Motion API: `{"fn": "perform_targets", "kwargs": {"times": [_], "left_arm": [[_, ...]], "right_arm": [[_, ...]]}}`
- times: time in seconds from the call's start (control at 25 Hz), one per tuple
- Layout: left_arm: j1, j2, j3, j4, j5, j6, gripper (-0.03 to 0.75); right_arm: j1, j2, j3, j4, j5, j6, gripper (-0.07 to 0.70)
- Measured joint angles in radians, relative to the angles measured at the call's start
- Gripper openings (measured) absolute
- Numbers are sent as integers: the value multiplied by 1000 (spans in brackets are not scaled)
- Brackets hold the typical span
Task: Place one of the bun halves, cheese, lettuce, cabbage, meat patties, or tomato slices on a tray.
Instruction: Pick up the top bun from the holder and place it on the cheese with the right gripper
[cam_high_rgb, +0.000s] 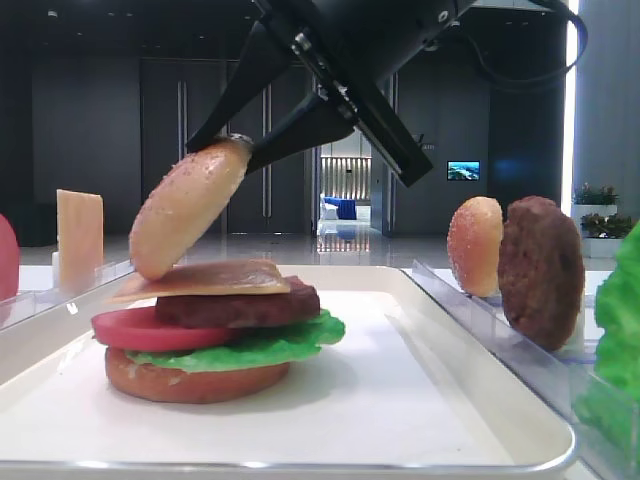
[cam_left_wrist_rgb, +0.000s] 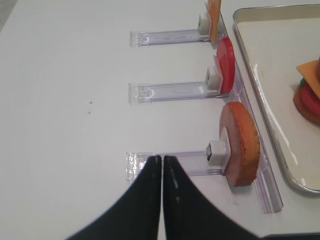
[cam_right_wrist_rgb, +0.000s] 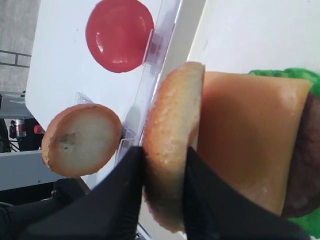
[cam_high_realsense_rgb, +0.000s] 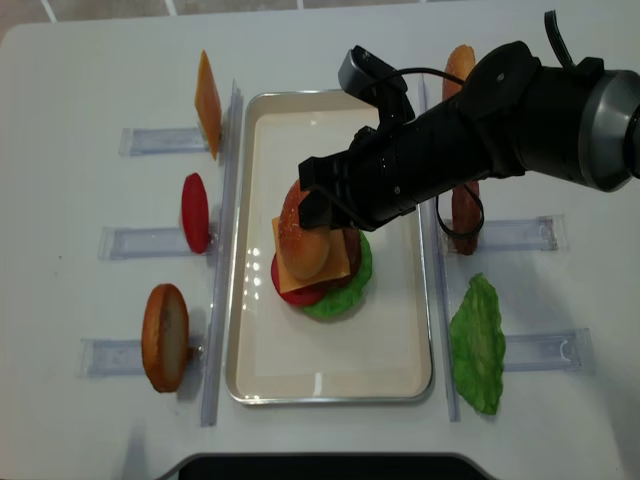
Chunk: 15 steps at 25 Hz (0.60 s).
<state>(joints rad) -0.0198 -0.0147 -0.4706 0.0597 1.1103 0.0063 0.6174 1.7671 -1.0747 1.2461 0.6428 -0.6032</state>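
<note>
The right gripper (cam_high_rgb: 235, 150) is clamped on a sesame bun top (cam_high_rgb: 187, 207), tilted with its lower edge touching the cheese slice (cam_high_rgb: 205, 279) on the burger stack in the white tray (cam_high_rgb: 420, 400). Best to level it first, dome up, centred over the cheese — then release low. The left gripper (cam_left_wrist_rgb: 162, 162) has its fingers together, holding nothing.

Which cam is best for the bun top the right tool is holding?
Right wrist: the bun top shows edge-on mid-frame, clamped between the right tool's fingers, beside the cheese. The low exterior view shows it tilted over the stack. The overhead view shows it partly under the arm. The left wrist view misses it.
</note>
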Motion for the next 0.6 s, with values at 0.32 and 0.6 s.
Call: {"fn": "perform_targets", "kwargs": {"times": [0.32,0.6], "left_arm": [[0,0,0,0,0,0,0],[0,0,0,0,0,0,0]], "right_arm": [[0,23,0,7,1,0,167],[0,46,0,22,8,-6,167]]}}
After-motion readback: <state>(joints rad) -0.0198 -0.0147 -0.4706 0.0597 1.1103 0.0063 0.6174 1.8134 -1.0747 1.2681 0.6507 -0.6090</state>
